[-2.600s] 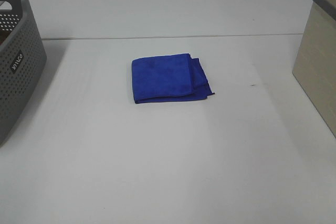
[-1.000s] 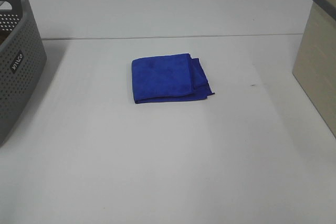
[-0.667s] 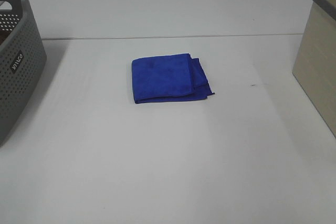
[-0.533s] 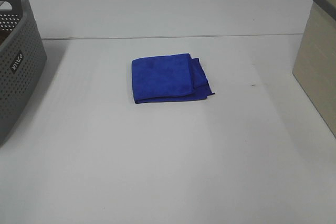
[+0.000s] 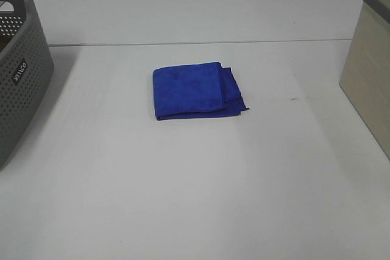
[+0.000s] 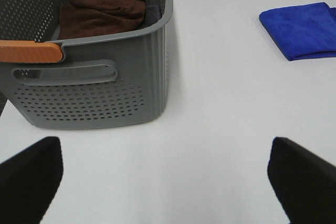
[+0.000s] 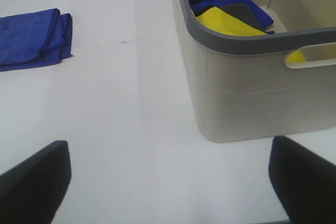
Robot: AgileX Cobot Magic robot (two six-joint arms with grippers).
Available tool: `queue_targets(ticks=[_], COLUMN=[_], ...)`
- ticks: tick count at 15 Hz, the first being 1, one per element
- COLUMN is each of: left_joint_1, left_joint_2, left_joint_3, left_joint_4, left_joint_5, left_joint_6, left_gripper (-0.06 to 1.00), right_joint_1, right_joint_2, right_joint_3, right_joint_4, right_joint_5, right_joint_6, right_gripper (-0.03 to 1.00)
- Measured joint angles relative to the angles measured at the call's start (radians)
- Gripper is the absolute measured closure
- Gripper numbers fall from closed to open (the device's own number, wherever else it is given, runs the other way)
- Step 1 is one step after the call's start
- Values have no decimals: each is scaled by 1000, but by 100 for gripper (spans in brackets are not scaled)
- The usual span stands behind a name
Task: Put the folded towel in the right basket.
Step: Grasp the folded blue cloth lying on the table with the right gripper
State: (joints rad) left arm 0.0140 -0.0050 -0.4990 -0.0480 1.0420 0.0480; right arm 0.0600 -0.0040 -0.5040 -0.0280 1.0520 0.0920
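A folded blue towel point(image 5: 196, 89) lies flat on the white table, near the middle. It also shows in the left wrist view point(image 6: 302, 28) and in the right wrist view point(image 7: 32, 38). The right basket point(image 5: 368, 65) is beige with a grey rim; the right wrist view point(image 7: 247, 93) shows blue, yellow and grey cloths inside it. My left gripper point(image 6: 163, 179) is open and empty, beside the grey basket. My right gripper point(image 7: 168, 174) is open and empty, beside the beige basket. Neither gripper shows in the exterior high view. Both are far from the towel.
A grey perforated basket point(image 5: 18, 71) stands at the left edge; the left wrist view point(image 6: 94, 87) shows brown cloth point(image 6: 102, 9) in it. A seam point(image 5: 201, 43) runs across the white table behind the towel.
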Motion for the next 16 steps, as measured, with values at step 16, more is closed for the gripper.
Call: queue_targets(ticks=[16], left_joint_1=[0], left_joint_2=[0], left_joint_3=[0], left_joint_4=[0], left_joint_5=[0], left_joint_6=[0], left_gripper=[-4], right_joint_1=[0], right_joint_2=[248], right_joint_3=[-64], right_joint_4=[33], right_joint_5=[41], right_joint_6=[-1], right_gripper=[0])
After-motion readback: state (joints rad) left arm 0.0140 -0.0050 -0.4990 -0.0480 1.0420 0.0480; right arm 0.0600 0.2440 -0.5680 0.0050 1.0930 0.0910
